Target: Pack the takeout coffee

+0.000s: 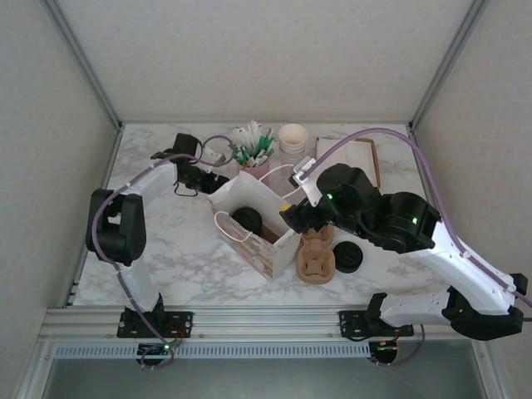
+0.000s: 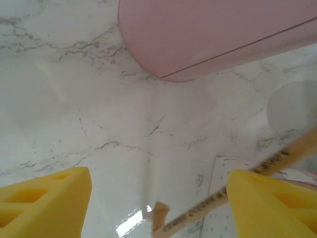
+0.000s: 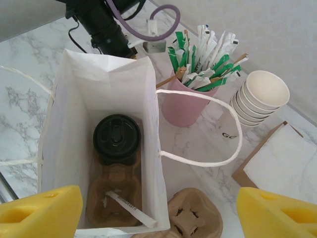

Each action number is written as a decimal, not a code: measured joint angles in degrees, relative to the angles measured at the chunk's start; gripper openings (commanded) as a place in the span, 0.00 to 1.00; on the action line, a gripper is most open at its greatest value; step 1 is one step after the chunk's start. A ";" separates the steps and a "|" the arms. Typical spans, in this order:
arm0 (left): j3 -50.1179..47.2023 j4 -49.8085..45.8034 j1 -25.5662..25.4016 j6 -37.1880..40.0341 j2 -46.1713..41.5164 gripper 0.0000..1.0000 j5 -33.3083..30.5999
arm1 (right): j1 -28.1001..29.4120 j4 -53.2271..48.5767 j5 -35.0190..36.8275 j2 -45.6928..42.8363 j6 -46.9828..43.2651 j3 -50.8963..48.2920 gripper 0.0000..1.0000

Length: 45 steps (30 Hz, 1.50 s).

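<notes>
The coffee [image 3: 117,138] stands upright, black lid on, inside the open white bag [image 3: 106,79], seated in the far slot of a brown carrier [image 3: 111,191] that lies on the bag's floor. A wrapped stick [image 3: 131,209] lies slanted across the carrier's near slot. The right pincer [image 3: 158,210] hovers above the bag's near right rim, its yellow fingers spread wide with nothing between them. The left pincer [image 2: 158,203] is low over the marble tabletop [image 2: 74,99] behind the bag, near the pink cup [image 2: 208,34]. Its fingers are also wide apart and grip nothing. A wooden stirrer [image 2: 218,201] runs slantwise by its right finger. On the tabletop to the right of the bag sit a second carrier [image 1: 316,259] and, just beside it, a loose black lid [image 1: 347,258]. A stack of lidless cups [image 3: 257,96] stands near the pink cup.
</notes>
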 measured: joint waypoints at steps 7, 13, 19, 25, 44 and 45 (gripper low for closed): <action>0.02 0.59 -0.17 -0.07 3.74 0.69 0.74 | 0.00 0.00 -0.02 0.04 0.00 -0.52 0.82; 0.07 0.63 -1.16 -0.42 4.85 0.52 2.89 | 0.00 0.02 -0.02 0.02 0.02 -0.87 0.82; 1.22 -0.17 -1.99 -0.92 5.38 0.20 3.96 | 0.00 0.02 -0.04 0.02 0.20 -1.07 0.82; 2.23 -0.52 -2.05 -1.31 5.60 0.00 2.56 | 0.00 0.02 -0.07 0.00 1.03 -1.31 0.82; 2.40 -3.78 1.51 1.73 -5.60 0.68 1.73 | 0.00 -0.48 -0.02 -0.48 2.82 -1.51 0.82; 2.40 -4.59 1.49 1.99 -5.60 0.74 2.62 | 0.00 -0.55 -0.04 -0.39 2.84 -1.51 0.82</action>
